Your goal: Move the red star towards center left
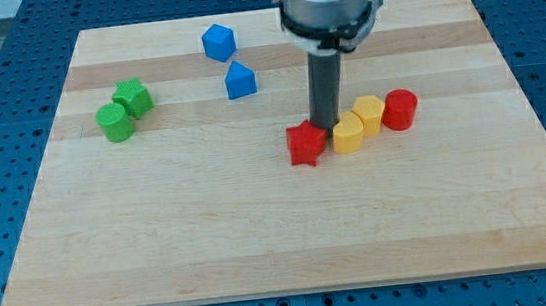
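Note:
The red star (305, 144) lies on the wooden board (261, 234) a little right of the middle. My tip (325, 127) stands just behind the star's upper right corner, touching or nearly touching it, between the star and a yellow heart-like block (347, 133). The rod rises straight up to the arm's grey flange (328, 2) at the view's top.
A yellow hexagon-like block (369, 113) and a red cylinder (399, 110) continue the row to the right of the yellow heart. Two blue blocks (218, 42) (239, 80) lie at the upper middle. A green cylinder (115, 122) and green star (133, 97) lie at the upper left.

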Controlling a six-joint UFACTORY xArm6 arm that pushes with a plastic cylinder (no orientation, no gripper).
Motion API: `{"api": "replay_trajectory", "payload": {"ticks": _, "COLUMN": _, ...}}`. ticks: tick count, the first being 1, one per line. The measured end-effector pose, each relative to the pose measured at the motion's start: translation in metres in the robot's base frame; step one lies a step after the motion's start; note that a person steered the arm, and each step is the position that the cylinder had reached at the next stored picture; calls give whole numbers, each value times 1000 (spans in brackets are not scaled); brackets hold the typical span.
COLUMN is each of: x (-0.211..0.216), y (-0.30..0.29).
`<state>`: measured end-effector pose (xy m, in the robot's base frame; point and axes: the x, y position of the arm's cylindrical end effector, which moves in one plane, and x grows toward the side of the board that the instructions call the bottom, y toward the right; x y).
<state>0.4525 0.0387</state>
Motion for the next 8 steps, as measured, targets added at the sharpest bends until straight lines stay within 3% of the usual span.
{"api": "replay_trajectory", "payload": {"ticks": 2, "x": 19, "y": -50}}
{"api": "replay_trajectory", "payload": {"ticks": 4, "x": 75, "y": -16}}
{"api": "replay_trajectory", "payload": {"ticks": 6, "x": 29, "y": -88}}
{"api": "replay_trajectory", "payload": {"ticks": 8, "x": 39, "y": -108}}
